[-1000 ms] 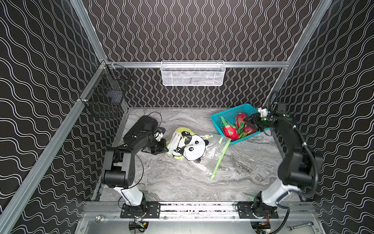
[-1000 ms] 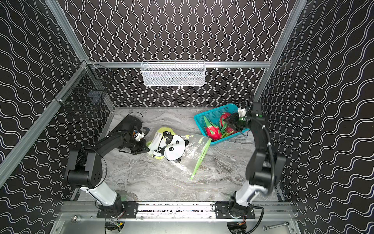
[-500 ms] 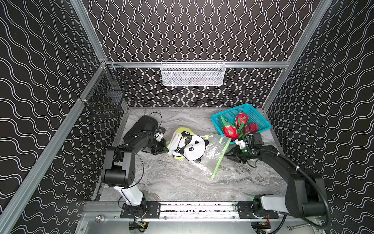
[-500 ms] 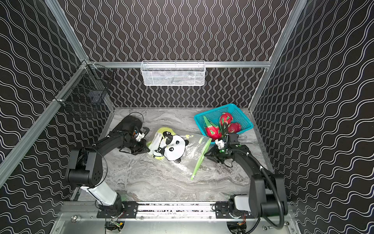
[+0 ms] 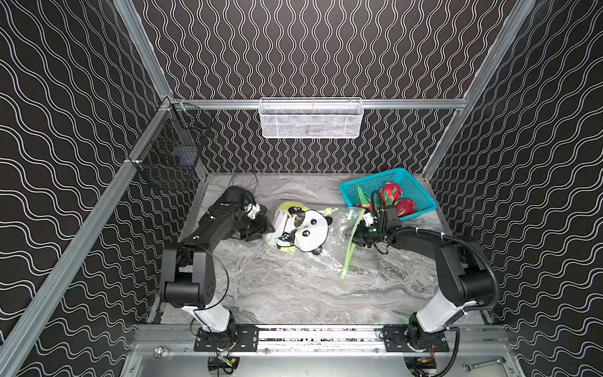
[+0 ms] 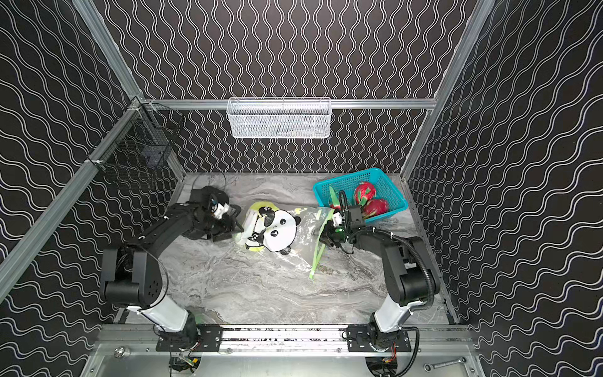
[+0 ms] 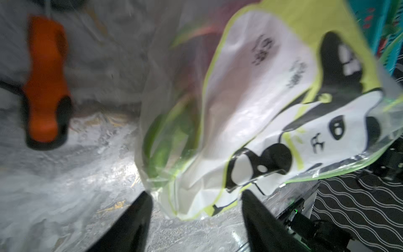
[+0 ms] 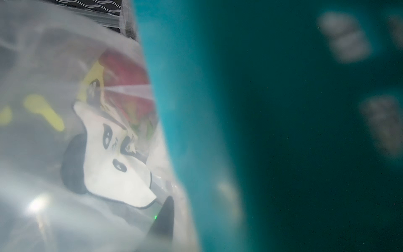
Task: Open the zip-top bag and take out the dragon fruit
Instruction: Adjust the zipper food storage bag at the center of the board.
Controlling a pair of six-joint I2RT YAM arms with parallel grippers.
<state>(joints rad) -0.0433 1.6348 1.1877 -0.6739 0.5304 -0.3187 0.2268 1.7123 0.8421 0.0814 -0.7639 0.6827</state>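
Nearest cam: lime zip strip [image 5: 349,251] of the zip-top bag [image 5: 306,228], slanting across the marble tabletop [image 5: 293,293], mouth end toward R side.

Just behind: right gripper [image 5: 358,235] down at that strip, vs. up over the teal basket [image 5: 372,181] a sec ago; already at the mouth half a sec back. Jaws part open there, though wrist view mostly blurred plastic + teal, only one dark finger [image 8: 164,216] showing.

Mid-table: bag lying flat-ish, panda print up, bulged at the closed end. Through the film in R wrist view: red dragon fruit [image 8: 125,74], so apparently one left inside.

Farther L: left gripper [image 7: 195,193] w/ jaws now wide apart, bag's bottom corner just ahead of the tips; pinched shut on that end a sec ago. Anchor gone, so prob. whole bag dragged if pulled at the mouth. Re-clamp needed, or a reach-in w/ bag loose.

Farthest: basket by R wall, w/ at least two more dragon fruit [image 5: 390,192] already in.
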